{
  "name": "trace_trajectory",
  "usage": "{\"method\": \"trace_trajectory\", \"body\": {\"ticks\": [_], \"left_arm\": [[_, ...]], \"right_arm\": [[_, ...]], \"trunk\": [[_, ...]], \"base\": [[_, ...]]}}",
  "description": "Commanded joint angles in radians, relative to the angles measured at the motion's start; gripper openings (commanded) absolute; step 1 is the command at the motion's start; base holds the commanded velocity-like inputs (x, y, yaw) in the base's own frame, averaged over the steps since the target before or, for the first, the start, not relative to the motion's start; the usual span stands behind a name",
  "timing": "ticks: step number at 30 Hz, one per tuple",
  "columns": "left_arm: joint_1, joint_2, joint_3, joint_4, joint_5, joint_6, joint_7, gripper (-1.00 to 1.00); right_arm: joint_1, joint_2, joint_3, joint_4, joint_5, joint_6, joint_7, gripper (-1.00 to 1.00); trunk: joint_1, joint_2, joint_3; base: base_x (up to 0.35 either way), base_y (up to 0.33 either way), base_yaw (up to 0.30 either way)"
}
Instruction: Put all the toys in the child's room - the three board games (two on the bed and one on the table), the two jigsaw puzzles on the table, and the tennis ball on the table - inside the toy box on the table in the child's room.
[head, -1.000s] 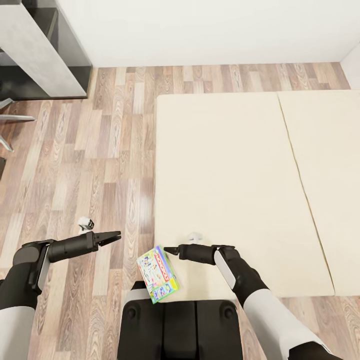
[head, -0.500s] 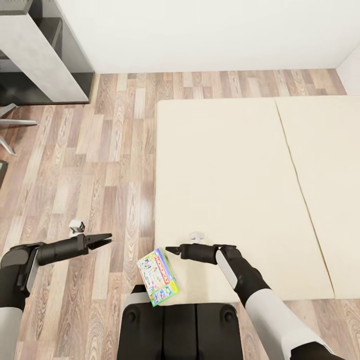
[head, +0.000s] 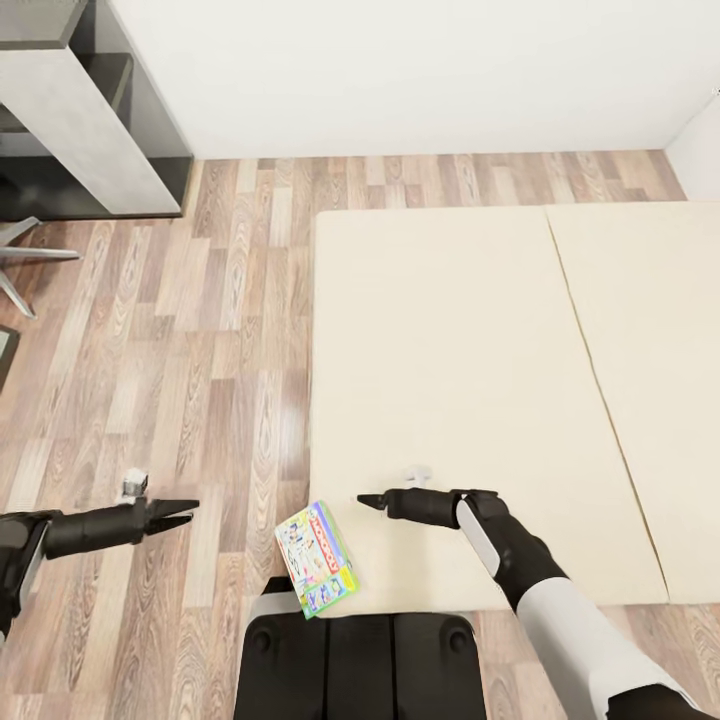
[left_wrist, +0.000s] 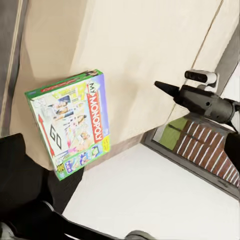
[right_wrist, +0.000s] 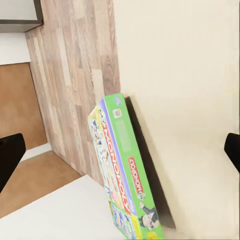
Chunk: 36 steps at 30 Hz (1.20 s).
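Note:
One board game (head: 316, 557), a white-green box with red lettering, lies on the near left corner of the cream bed (head: 450, 350) and juts over its edge. It also shows in the left wrist view (left_wrist: 70, 120) and, edge-on, in the right wrist view (right_wrist: 120, 170). My right gripper (head: 365, 499) hovers over the mattress just right of the box, open and empty, apart from it. My left gripper (head: 190, 511) hangs over the wood floor well left of the box, its tips wide apart, holding nothing. The toy box, puzzles and ball are out of view.
The end of the table (head: 80, 110) with its dark grey top stands at the far left against the white wall. Chair legs (head: 25, 260) reach in at the left edge. My dark base (head: 360, 660) sits against the bed's near edge. Wood floor lies between bed and table.
The whole view has shifted slightly as the camera moved. My left gripper has drawn back leftward away from the box, and my right gripper has slid a little to the right. The box stays put.

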<state>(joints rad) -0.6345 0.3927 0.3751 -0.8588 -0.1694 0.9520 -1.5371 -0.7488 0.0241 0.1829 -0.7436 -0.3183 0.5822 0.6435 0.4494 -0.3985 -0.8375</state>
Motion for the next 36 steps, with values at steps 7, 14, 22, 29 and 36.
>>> {"method": "trace_trajectory", "body": {"ticks": [7, 14, 22, 29, 36], "left_arm": [[-0.001, 0.013, 0.006, 0.274, -0.015, -0.228, 0.184, 1.0], [-0.004, 0.013, 0.008, 0.332, -0.007, -0.282, 0.261, 1.0], [-0.009, 0.012, 0.008, 0.338, -0.006, -0.288, 0.269, 1.0], [-0.01, 0.01, 0.007, 0.339, -0.005, -0.287, 0.273, 1.0], [-0.01, 0.01, 0.008, 0.339, -0.005, -0.286, 0.274, 1.0]], "right_arm": [[0.036, -0.03, 0.001, 0.004, -0.01, -0.004, 0.004, 1.0], [0.065, -0.024, 0.001, -0.002, 0.0, -0.006, -0.001, 1.0], [0.069, -0.028, 0.001, -0.038, -0.001, -0.006, -0.004, 1.0], [0.069, -0.029, 0.001, -0.044, 0.002, -0.005, -0.009, 1.0], [0.069, -0.029, 0.001, -0.045, 0.004, -0.006, -0.01, 1.0]], "trunk": [[0.001, -0.001, 0.01], [0.001, -0.001, 0.022], [0.001, -0.001, 0.035], [0.001, -0.001, 0.046], [0.001, -0.001, 0.058]], "base": [[0.0, 0.0, 0.0], [0.0, 0.0, 0.0], [0.0, 0.0, 0.0], [0.0, 0.0, 0.0], [0.0, 0.0, 0.0]]}}
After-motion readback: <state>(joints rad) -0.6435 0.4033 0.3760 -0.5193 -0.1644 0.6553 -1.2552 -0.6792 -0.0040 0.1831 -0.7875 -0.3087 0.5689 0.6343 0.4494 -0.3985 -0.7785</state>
